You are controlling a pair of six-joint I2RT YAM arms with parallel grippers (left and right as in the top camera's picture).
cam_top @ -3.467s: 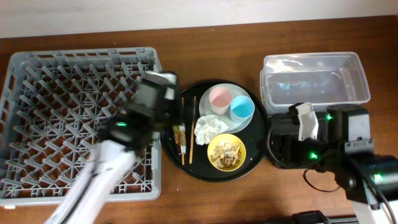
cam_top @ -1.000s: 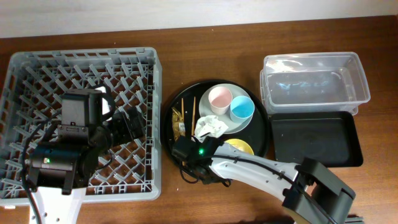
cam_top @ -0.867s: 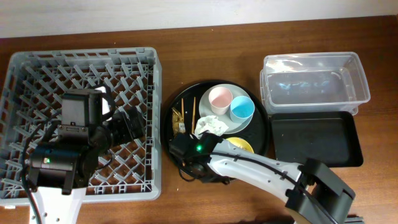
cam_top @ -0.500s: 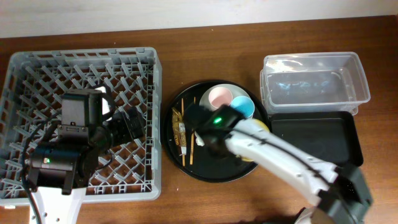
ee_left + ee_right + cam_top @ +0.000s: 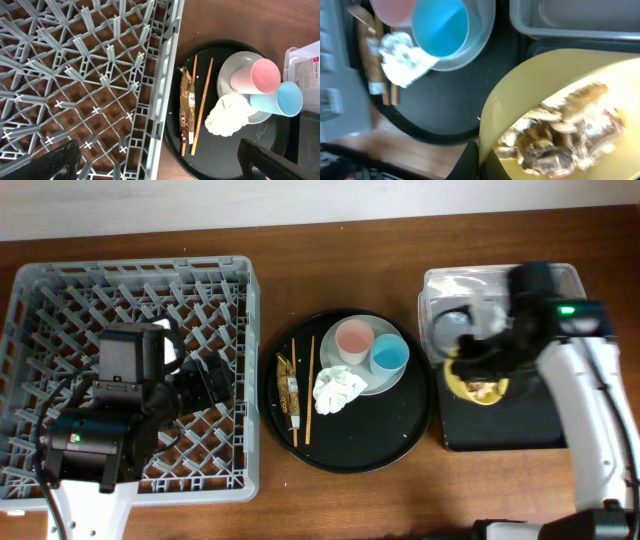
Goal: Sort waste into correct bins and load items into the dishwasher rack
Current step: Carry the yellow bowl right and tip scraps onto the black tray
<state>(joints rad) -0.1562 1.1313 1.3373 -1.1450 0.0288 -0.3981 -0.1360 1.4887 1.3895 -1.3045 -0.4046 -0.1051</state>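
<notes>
Sitting between rack [image 5: 130, 268] and tub [image 5: 572, 300], the round tray [image 5: 370, 430] holds tissue [image 5: 338, 389] and chopsticks [image 5: 310, 390].

Upper right of overhead view: clear tub [image 5: 470, 275] partly covered by right arm [image 5: 590, 410]. Left end of shallow black tray [image 5: 500, 430] blocked by held yellow bowl [image 5: 477, 383]; lower part of tray bare.

Centre: upper half of round black tray [image 5: 350, 450] crowded by pink cup [image 5: 354, 338], blue cup [image 5: 389, 356], plate [image 5: 380, 383], tissue [image 5: 337, 390], chopsticks [image 5: 308, 395], wrapper [image 5: 291, 393]; lower half open.

Left: dishwasher rack [image 5: 60, 310] open at top and far left; lower-centre cells covered by left arm [image 5: 110, 420]. Only narrow strip of table [image 5: 400, 500] seen between rack and round tray.
</notes>
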